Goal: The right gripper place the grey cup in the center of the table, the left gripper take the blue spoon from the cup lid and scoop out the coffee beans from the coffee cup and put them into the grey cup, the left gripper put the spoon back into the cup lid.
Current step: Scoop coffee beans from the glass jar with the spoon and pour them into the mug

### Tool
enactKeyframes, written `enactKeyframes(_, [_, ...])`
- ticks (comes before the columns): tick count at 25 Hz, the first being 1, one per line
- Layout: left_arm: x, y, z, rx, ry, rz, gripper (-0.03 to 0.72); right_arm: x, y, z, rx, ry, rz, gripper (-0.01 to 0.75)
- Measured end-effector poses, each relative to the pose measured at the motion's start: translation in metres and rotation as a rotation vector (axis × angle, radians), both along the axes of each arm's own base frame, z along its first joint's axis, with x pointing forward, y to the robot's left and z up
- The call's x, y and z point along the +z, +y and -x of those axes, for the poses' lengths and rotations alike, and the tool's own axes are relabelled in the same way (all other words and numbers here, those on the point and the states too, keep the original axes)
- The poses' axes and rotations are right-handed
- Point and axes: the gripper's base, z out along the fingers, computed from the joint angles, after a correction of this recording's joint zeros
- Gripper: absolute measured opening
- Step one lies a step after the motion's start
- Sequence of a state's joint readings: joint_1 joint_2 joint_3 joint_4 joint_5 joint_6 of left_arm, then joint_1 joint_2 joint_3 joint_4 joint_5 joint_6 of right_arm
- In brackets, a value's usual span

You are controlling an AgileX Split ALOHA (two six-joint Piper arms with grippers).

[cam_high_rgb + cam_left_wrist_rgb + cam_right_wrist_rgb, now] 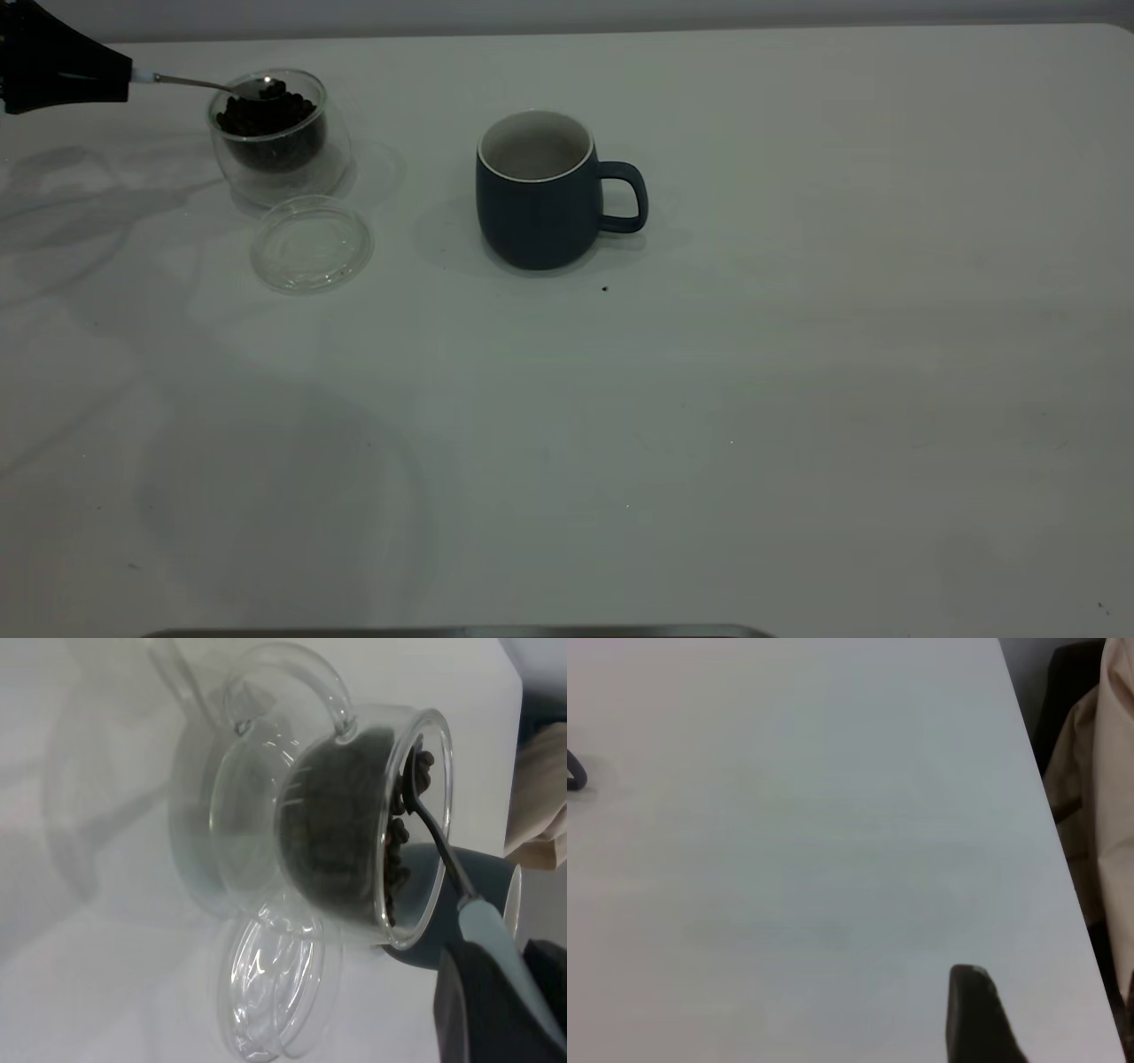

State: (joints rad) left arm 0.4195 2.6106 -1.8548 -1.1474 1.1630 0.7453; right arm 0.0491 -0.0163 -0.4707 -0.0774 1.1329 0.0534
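Note:
My left gripper (120, 75) is at the far left and is shut on the pale handle of the blue spoon (190, 82). The spoon's metal bowl rests among the coffee beans (266, 117) at the top of the clear glass coffee cup (276, 146). The left wrist view shows the spoon (485, 930), the beans (341, 833) and the coffee cup (266, 815) close up. The cup lid (310, 244) lies empty in front of the coffee cup. The grey cup (536, 199) stands upright near the centre of the table (709, 399), handle to the right. My right gripper (970, 1019) is over bare table, away from the cups.
One stray bean (605, 288) lies just in front of the grey cup. The right wrist view shows the table's edge (1045, 815), with beige cloth (1107, 815) beyond it, and a bit of the mug's handle (574, 771).

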Motion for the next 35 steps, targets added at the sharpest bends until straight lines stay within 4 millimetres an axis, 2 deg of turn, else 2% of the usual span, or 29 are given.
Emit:
enactKeyframes(6, [0.000, -0.002, -0.001, 0.003, 0.013, 0.005, 0.126, 0.000, 0.000, 0.000, 0.000, 0.000, 0.000, 0.362])
enactKeyframes(14, [0.000, -0.023, -0.006, -0.036, 0.011, 0.010, 0.126, 0.000, 0.000, 0.000, 0.000, 0.000, 0.000, 0.362])
enactKeyframes(28, [0.003, -0.024, -0.009, -0.004, 0.008, 0.047, 0.126, 0.000, 0.000, 0.000, 0.000, 0.000, 0.000, 0.362])
enactKeyframes(35, [0.018, -0.034, -0.013, -0.011, -0.019, 0.057, 0.126, 0.000, 0.000, 0.000, 0.000, 0.000, 0.000, 0.362])
